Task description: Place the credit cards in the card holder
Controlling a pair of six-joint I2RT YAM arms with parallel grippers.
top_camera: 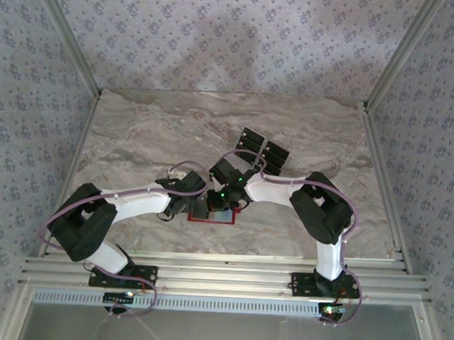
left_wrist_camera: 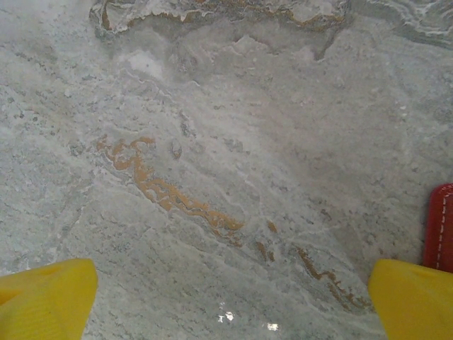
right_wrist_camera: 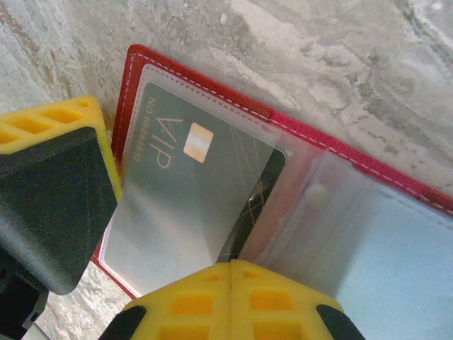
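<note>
Red card holder (right_wrist_camera: 177,71) lies open, one VIP card (right_wrist_camera: 198,184) sleeved; black credit cards (top_camera: 276,153) lie beyond.

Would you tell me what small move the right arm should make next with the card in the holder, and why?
Probably nudge the card slightly deeper. The right gripper is shut at its near edge, and a dark corner lies outside the clear sleeve of the open card holder.

**Red, grey and gold**

The card holder (right_wrist_camera: 131,85) is red with white stitching, pale blue inside. Its credit card (right_wrist_camera: 198,177) is dark grey, lettered gold. The worktop (left_wrist_camera: 212,106) is grey marble, rust-veined. The left pincer (left_wrist_camera: 230,290) is yellow.
</note>
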